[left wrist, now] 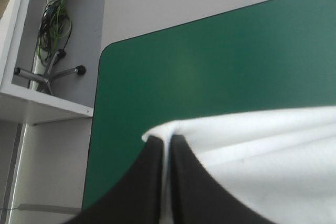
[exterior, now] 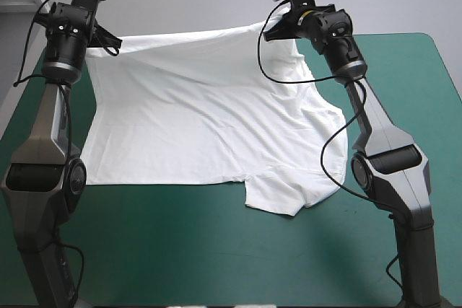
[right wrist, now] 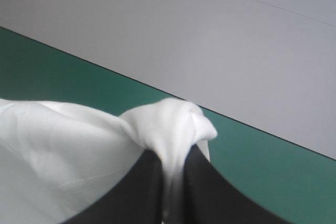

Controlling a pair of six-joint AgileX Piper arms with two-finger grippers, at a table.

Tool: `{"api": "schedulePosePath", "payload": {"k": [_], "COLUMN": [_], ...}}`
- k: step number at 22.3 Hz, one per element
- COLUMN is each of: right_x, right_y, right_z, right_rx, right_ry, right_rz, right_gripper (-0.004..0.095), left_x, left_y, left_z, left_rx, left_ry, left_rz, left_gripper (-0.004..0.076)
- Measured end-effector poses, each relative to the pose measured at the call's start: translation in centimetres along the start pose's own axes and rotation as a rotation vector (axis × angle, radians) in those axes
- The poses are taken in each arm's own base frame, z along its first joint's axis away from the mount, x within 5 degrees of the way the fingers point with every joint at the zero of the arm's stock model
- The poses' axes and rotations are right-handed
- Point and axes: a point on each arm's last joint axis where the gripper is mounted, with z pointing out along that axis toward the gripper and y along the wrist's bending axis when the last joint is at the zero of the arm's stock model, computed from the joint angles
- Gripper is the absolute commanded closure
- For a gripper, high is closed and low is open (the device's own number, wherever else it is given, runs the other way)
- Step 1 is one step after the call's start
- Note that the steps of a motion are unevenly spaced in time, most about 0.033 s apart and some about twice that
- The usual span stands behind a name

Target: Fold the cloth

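The white T-shirt hangs stretched between both raised arms, its far edge lifted and its near part with a sleeve lying on the teal-green cover. My left gripper is shut on the T-shirt at its far left corner; in the left wrist view the cloth is pinched between the black fingers. My right gripper is shut on the T-shirt at its far right corner, where a bunched knob of cloth sticks out past the fingers.
The near half of the teal-green cover lies bare in front of the shirt. The table's far left corner shows ahead of the left gripper, with a shelf unit beyond it. The far edge runs just past the right gripper.
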Motion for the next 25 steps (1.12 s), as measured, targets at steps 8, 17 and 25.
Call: {"api": "schedulePosePath", "payload": {"k": [8,17,25], "right_x": [1.6,-0.2,-0.3], "right_y": [0.5,-1.4,-1.5], "right_z": [1.9,-6.3,-11.5], "right_rx": [-0.038,0.083,0.006], "right_ry": [0.043,0.322,0.378], "right_rz": [0.045,0.004,0.118], "right_gripper": [0.0202,0.0260,0.0260], "left_x": [2.3,0.7,-1.0], "left_y": [-1.7,-0.2,2.2], "left_z": [7.2,0.8,-13.4], "left_rx": [0.010,0.083,0.111], "left_ry": [0.113,0.083,-0.138], "left_rz": [-0.060,-0.045,-0.040], "left_gripper": [0.0170,0.0167,0.0167]}}
